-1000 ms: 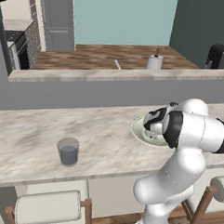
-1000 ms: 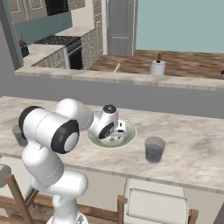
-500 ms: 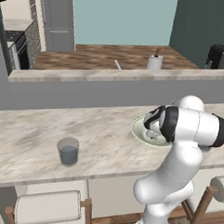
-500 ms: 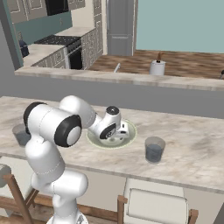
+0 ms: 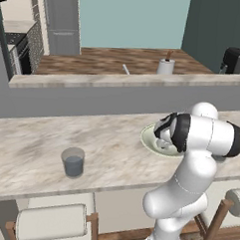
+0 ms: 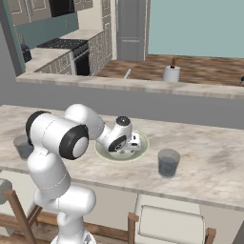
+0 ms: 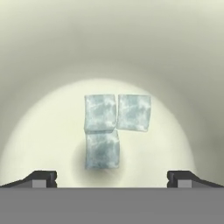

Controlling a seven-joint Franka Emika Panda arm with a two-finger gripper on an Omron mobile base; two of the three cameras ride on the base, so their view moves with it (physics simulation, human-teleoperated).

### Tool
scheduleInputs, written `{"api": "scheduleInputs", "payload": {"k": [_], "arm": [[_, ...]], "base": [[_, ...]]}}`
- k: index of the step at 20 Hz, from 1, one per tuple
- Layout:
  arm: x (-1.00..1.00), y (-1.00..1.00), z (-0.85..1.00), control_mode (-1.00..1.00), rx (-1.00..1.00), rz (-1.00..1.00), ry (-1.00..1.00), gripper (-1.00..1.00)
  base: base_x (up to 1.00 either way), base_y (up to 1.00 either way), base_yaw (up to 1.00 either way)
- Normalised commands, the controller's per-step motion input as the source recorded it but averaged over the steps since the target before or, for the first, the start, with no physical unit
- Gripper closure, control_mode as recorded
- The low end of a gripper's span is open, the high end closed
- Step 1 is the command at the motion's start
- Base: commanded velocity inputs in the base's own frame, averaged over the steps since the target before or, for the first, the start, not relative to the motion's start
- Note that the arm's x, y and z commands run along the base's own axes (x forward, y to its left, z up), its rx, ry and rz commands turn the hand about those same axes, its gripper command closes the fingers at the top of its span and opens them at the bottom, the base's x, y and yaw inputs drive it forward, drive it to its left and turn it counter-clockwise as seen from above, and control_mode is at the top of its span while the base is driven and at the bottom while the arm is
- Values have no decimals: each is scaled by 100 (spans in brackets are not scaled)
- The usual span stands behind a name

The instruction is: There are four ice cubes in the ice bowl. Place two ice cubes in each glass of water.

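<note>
Pale cream-green fills your hand view: the ice bowl (image 7: 52,57) sits right under the gripper (image 7: 112,177), whose two dark tips stand wide apart and hold nothing. Three ice cubes (image 7: 101,113) are visible on the bowl's floor, packed in an L: two side by side, the third touching the underside of the left one. You cannot tell from here where a fourth cube is. In the right base view the hand is lowered into the bowl (image 6: 102,153) on the marble counter (image 6: 209,164), with one glass of water (image 6: 168,163) just to its right and the other glass (image 6: 23,146) well off beyond the arm's shoulder; the left base view shows a glass (image 5: 73,162) standing alone on the counter's left stretch. Your main risk is the clustering: because the cubes touch, closing on one is likely to catch a neighbour's edge, push the group sideways, or pinch two at once and upset the count per glass. The nearest cube sits left of centre between the tips, so a straight descent may close off-centre and squirt it out. Watch too that a wide-open fingertip does not strike the bowl's sloping wall and shift the bowl.
</note>
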Motion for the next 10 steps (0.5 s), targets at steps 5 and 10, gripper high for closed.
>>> {"api": "scheduleInputs", "payload": {"k": [5, 10], "arm": [[0, 0, 0, -100, 0, 0, -4, -100], [0, 3, 0, -100, 0, 0, -4, -100]], "base": [[0, 0, 0], [0, 0, 0]]}}
